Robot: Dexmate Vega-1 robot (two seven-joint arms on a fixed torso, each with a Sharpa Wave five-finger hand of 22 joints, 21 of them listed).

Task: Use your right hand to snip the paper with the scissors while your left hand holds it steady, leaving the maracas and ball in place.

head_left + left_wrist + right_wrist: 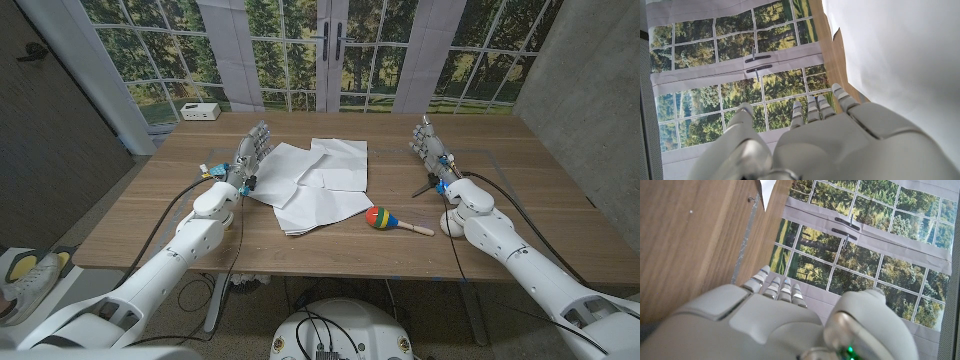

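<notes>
Maraca (384, 219) lies nearest, just beside the paper (318, 185); it could be knocked by a careless reach. No scissors are seen under the right hand (432, 147); left hand (252, 152) stands at the paper's edge. Both hands' fingers are extended, nothing is held; the sheets could slide unpinned.

Paper mid-desk, a robot hand at either side.
The paper (318, 183) lies on the desk (150, 215) at its middle, reaching toward the far edge. The maraca (385, 219) lies just beside the paper's near right corner. The left robot hand (250, 155) hovers over the paper's left edge; the right robot hand (432, 150) stands well apart, toward the right edge. A small box (200, 111) sits beyond the far left corner.
</notes>
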